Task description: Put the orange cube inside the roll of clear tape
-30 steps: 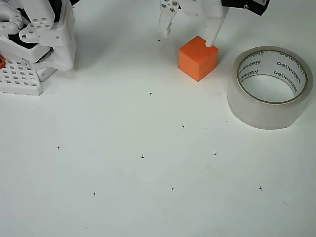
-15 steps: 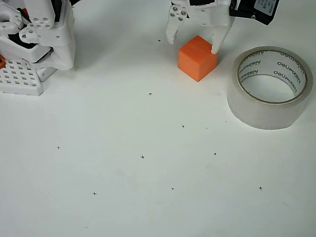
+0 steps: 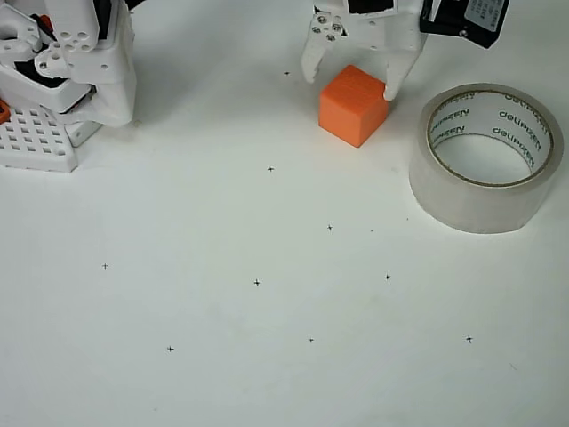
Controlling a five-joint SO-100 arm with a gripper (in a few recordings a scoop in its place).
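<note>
Judging risk: the grasp looks the weak point, since the cube sits turned corner-on to the fingers and could twist or squirt out as they close.
Table: flat matte white surface, dotted with tiny black cross marks; smooth enough, I judge, for a nudged cube to slide rather than stay put.
Arm base: bulky white plastic housing at the upper left of the overhead view, hard-edged, with screw holes.
Roll of clear tape: wide ring of translucent greyish tape lying flat at the right, open hole upward, white core printed in green. Its wall stands taller than the table plane, so a cube carried too low could catch the rim and shove the roll aside.
Perforated block: white gridded piece beside the base, with a small orange part at its left edge; well apart from the work.
Gripper: white two-finger claw reaching in from the top edge, jaws spread wide and straddling the cube, the right finger at or touching its right top edge, the left one just clear.
Orange cube: small solid block, matte bright orange, crisp edges, resting on the table just left of the roll and not yet lifted.
Second risk: a shallow pinch near the top edge may let it drop short of the hole.
</note>
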